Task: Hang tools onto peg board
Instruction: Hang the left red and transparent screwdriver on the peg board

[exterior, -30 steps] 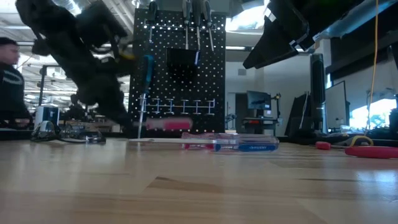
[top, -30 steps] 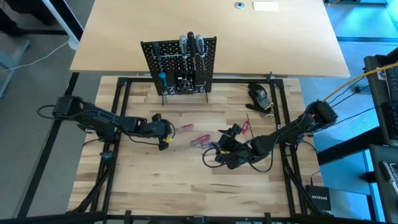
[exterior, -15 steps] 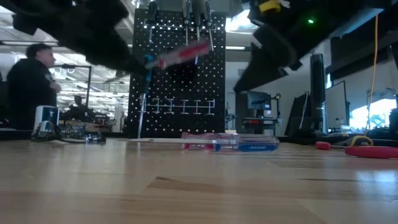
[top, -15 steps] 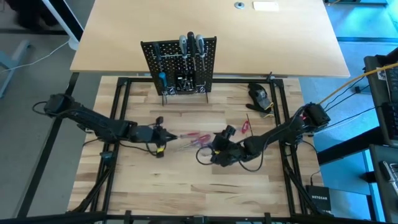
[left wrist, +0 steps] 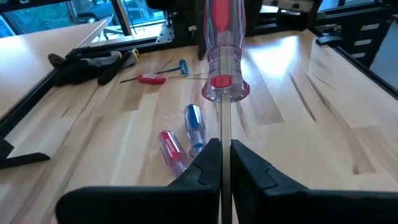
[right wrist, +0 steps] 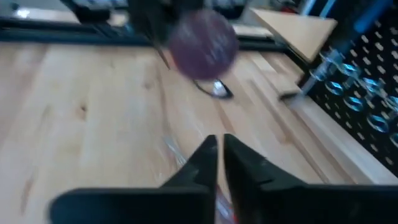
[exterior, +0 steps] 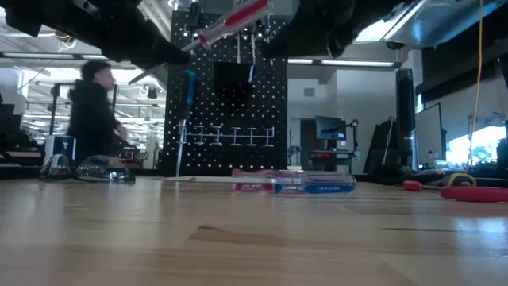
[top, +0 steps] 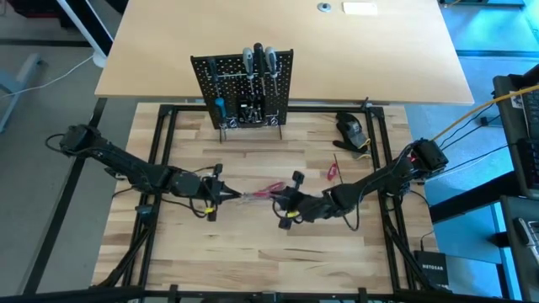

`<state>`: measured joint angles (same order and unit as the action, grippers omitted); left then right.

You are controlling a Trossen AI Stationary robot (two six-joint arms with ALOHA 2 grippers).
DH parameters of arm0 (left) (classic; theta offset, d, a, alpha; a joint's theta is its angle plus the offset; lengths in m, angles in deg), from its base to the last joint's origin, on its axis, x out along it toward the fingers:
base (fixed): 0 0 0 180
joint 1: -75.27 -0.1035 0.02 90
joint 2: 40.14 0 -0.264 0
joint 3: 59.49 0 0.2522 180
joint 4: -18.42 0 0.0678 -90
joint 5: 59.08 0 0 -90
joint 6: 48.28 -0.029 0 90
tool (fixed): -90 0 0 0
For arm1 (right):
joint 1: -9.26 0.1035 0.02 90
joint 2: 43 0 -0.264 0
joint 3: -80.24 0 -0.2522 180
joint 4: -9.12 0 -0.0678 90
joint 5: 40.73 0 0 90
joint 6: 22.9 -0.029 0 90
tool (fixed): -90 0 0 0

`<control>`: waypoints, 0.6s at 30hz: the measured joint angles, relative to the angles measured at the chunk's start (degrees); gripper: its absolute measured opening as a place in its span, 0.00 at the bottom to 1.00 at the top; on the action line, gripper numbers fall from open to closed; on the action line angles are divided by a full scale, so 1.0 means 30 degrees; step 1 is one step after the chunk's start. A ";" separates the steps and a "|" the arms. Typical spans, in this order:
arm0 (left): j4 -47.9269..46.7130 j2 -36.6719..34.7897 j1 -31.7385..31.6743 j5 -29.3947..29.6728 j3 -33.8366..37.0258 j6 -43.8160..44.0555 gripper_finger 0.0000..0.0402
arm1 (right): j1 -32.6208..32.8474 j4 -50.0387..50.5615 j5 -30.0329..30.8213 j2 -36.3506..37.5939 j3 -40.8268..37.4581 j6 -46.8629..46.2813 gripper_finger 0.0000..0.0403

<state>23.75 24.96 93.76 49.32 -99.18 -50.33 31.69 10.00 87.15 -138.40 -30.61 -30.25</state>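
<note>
Gripping the silver shaft of a red-handled screwdriver (left wrist: 224, 37), the left tool (left wrist: 224, 163) is seen clamped shut on the metal just below the handle, with the screwdriver lifted clear of the desk (top: 253, 244) and held at a slant, handle end up, at mid-desk, well in front of the peg board (top: 244, 87). The hold on the shaft appears chosen so that the handle end is left free to be offered to the other arm or to a hook. The right tool (top: 286, 207) is stationed close opposite, near the handle end, its fingers drawn nearly together with nothing gripped between them in its own wrist view; the blurred handle is seen ahead of them, untouched. Several tools are already hung on the peg board, which is stood upright at the desk's far edge. Two more screwdrivers (left wrist: 183, 140), one blue and one red, are left lying side by side on the desk beneath.
</note>
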 joint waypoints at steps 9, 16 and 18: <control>0.0029 0.0000 -0.0055 0.0018 -0.0002 0.0022 0.03 | -0.0378 -0.4174 -0.1050 0.0002 0.0000 0.2895 0.06; 0.0072 0.0000 -0.0046 -0.0011 -0.0020 -0.0029 0.03 | -0.1197 -0.6216 -0.3988 0.0002 0.0000 0.3556 0.01; 0.0062 0.0000 -0.0055 0.0065 -0.0022 0.0006 0.03 | -0.1520 -0.6419 -0.4067 0.0002 0.0000 0.3564 0.01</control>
<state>23.94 24.96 93.59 49.51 -99.25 -50.31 27.13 -9.26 74.95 -138.39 -30.61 -19.55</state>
